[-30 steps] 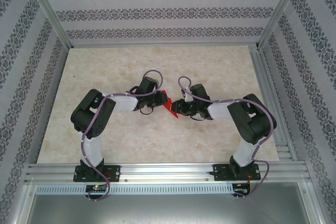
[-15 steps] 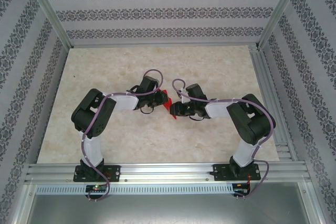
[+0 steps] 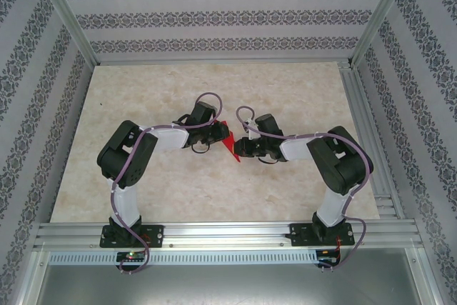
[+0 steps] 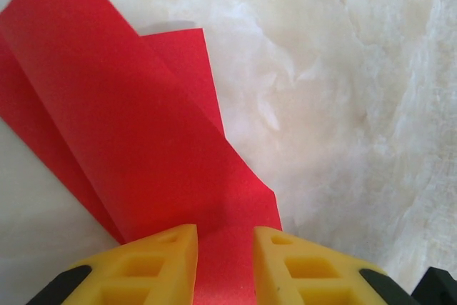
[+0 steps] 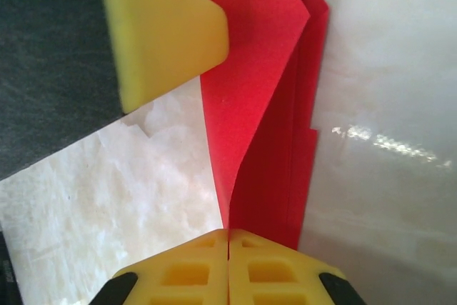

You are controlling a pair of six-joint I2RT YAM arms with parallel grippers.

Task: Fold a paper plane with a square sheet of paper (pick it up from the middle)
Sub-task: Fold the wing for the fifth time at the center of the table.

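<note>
Top external view: pale marbled table (image 3: 143, 183) underneath, with left arm (image 3: 128, 158) and right arm (image 3: 339, 162) bent inward to meet near its middle. Between the two wrists, red paper (image 3: 230, 144), folded into overlapping layers, with a sharp point toward the near edge. Right gripper (image 5: 228, 237) clamped tight on a folded edge of that paper, with fingertips pressed together. Left gripper (image 4: 225, 237) slightly parted, with red filling the gap; cannot tell whether gripping or merely straddling.
</note>
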